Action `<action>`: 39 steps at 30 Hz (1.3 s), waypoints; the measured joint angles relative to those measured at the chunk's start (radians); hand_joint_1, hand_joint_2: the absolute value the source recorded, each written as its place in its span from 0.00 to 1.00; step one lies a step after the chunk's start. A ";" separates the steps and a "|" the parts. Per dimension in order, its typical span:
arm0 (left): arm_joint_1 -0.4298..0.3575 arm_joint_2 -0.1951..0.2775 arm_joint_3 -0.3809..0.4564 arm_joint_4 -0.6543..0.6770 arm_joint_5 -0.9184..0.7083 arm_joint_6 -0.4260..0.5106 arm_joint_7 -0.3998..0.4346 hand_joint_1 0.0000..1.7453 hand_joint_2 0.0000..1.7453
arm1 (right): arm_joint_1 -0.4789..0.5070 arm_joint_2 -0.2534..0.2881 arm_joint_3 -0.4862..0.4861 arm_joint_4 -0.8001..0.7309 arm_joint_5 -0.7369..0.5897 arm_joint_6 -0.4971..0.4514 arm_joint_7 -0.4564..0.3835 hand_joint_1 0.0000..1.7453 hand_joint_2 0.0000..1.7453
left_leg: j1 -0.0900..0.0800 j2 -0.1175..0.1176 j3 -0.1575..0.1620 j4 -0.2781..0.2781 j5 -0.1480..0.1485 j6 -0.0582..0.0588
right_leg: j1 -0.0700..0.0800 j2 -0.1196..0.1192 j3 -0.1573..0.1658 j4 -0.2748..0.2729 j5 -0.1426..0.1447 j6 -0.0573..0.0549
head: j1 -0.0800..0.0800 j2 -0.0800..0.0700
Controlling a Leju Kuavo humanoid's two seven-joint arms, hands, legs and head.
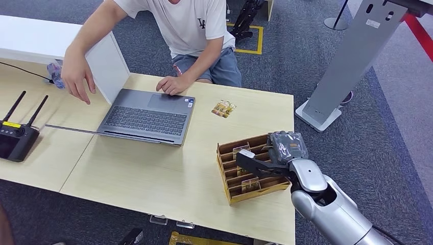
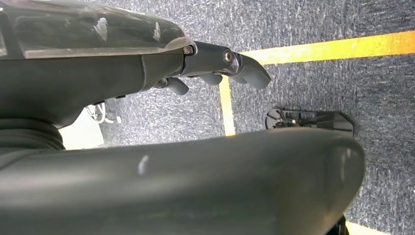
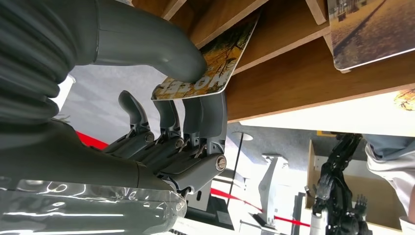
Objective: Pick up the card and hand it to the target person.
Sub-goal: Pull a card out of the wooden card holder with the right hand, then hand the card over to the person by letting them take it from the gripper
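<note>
A wooden slotted card rack [image 1: 228, 179] stands at the table's near right corner with several cards in it. My right hand [image 1: 284, 151] reaches into it from the right. In the right wrist view the thumb and fingers [image 3: 195, 115] pinch a yellow-and-brown printed card [image 3: 230, 49], whose far end still lies in a slot of the rack [image 3: 293, 83]. Another card [image 3: 367, 29] sits in the neighbouring slot. The person in a white T-shirt [image 1: 189, 25] sits across the table, one hand at a laptop. My left hand [image 2: 215, 73] hangs over the carpet and holds nothing.
An open grey laptop [image 1: 148, 115] sits mid-table in front of the person. Loose cards [image 1: 223, 108] lie beyond the rack. A black controller with antennas [image 1: 15, 140] is at the left edge. A grey stand [image 1: 352, 61] rises off the table's right side.
</note>
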 joint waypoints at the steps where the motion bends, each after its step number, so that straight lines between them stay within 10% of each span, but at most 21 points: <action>1: 0.000 0.000 0.000 0.000 0.000 0.000 0.000 0.00 0.00 | 0.000 0.000 0.000 0.000 -0.001 0.000 0.000 0.84 1.00 | 0.000 0.000 0.000 0.000 0.000 0.000 | 0.000 0.000 0.000 0.000 0.000 0.000 | 0.000 0.000; 3: 0.000 0.000 0.000 0.000 0.000 0.000 0.000 0.00 0.00 | -0.001 0.000 0.000 0.000 -0.004 -0.001 0.000 0.85 1.00 | 0.000 0.000 0.000 0.000 0.000 0.000 | 0.000 0.000 0.000 0.000 0.000 0.000 | 0.000 0.000; 7: 0.000 0.000 0.000 0.000 -0.003 -0.003 -0.009 0.00 1.00 | -0.002 0.000 0.000 0.000 -0.013 -0.003 -0.001 0.89 1.00 | 0.000 0.000 0.000 0.000 0.000 0.000 | 0.000 0.000 0.000 0.000 0.000 0.000 | 0.000 0.000; 39: 0.006 0.004 -0.001 0.000 0.021 0.000 -0.018 0.00 1.00 | 0.004 -0.082 -0.085 -0.400 0.087 -0.037 0.048 0.89 1.00 | 0.000 0.000 0.001 0.000 0.000 0.000 | 0.000 0.000 0.000 0.000 0.000 0.000 | 0.000 0.000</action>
